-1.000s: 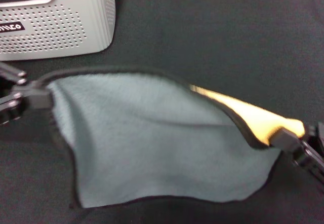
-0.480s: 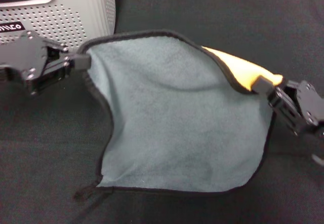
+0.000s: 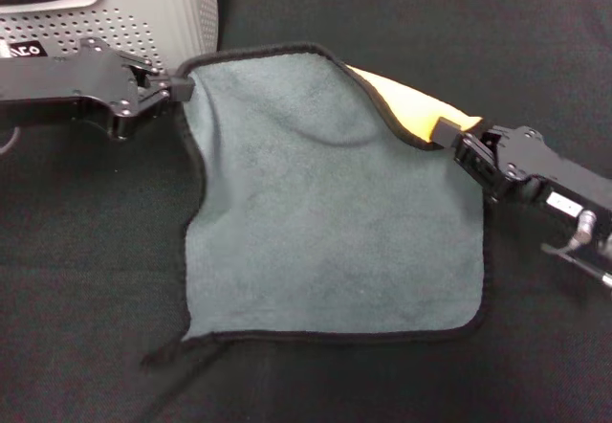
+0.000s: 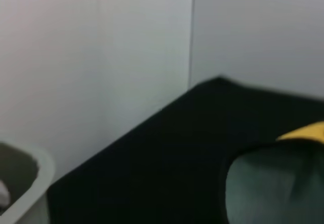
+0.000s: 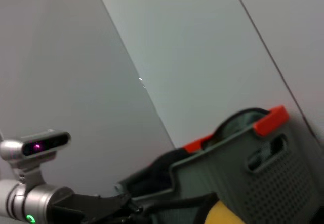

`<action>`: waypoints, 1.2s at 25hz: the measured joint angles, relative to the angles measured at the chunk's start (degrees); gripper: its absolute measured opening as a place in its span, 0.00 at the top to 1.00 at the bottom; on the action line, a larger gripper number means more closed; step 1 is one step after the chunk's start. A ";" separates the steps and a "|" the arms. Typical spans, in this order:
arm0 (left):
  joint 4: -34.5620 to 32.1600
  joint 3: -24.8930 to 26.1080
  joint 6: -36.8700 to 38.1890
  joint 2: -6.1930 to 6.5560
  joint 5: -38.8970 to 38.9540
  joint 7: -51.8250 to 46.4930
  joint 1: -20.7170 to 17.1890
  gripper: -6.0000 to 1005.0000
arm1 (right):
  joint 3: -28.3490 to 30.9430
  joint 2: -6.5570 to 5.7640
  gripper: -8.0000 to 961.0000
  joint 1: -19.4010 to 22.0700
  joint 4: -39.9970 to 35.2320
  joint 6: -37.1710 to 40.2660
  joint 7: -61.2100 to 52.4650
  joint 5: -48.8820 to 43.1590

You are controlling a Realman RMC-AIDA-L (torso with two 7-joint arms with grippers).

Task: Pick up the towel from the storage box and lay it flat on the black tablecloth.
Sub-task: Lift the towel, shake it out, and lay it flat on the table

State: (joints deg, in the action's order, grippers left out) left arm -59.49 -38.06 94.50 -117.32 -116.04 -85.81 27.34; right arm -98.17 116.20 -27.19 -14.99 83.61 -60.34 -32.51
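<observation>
At the far left corner of the worktop stands the storage box (image 3: 143, 11), light grey with perforated sides and a black label facing the near edge. Just in front of it the left gripper (image 3: 175, 88) reaches in from the left edge, its jaws pressed together on the far left corner of the towel (image 3: 325, 222), pinching the black stitched edge there.

The towel spreads across the middle of the black tablecloth (image 3: 86, 289), grey-green side up. Its near half lies flat on the cloth, with the near edge running roughly parallel to the near edge of the worktop and a small black tag sticking out at the near left corner. The far half rises toward the two held corners and sags a little between them. Along the far right part the edge is turned over, showing the yellow underside.

On the right the right gripper (image 3: 449, 136) comes in from the right edge, its jaws pinching the far right corner of the towel at the yellow fold.

The left wrist view shows the towel (image 4: 268, 183) with a yellow sliver over the black tablecloth (image 4: 167, 153). The right wrist view shows the storage box (image 5: 243, 158) with an orange-red trim on its rim and the left gripper's arm beside it.
</observation>
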 joint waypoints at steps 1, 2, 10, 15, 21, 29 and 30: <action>-0.86 -0.50 -1.05 -0.50 -1.09 0.02 0.05 0.97 | 0.00 0.00 0.92 0.00 0.00 0.00 0.00 0.00; -1.88 -1.11 -2.30 -1.07 -2.48 0.02 0.08 0.97 | 0.11 0.00 0.92 -0.69 0.01 -1.87 -0.78 -0.01; -4.47 -6.67 -8.64 -2.38 -5.94 -0.31 -0.23 0.97 | 0.33 -0.02 0.91 -2.23 -0.43 -6.23 -2.84 -0.01; -4.15 -8.95 -10.84 -2.50 -5.90 -0.31 -0.30 0.97 | 0.35 -0.02 0.91 -2.64 -0.35 -8.21 -3.99 0.31; -3.56 -11.26 -12.92 -2.54 -5.81 -0.56 -0.25 0.97 | 0.32 -0.02 0.91 -3.38 -0.52 -11.48 -8.09 2.06; -2.70 -12.24 -14.96 -2.61 -5.78 -0.81 0.20 0.97 | -0.13 -0.02 0.91 -4.98 -0.57 -16.42 -13.95 2.11; -2.63 -12.37 -15.51 -2.67 -5.66 -0.81 0.22 0.97 | -0.14 -0.02 0.91 -5.20 -0.57 -16.51 -15.22 2.11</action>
State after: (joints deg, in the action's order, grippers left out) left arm -62.12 -50.44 78.99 -119.99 -121.70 -86.62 27.57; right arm -98.31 116.18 -32.39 -15.56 67.10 -75.55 -30.40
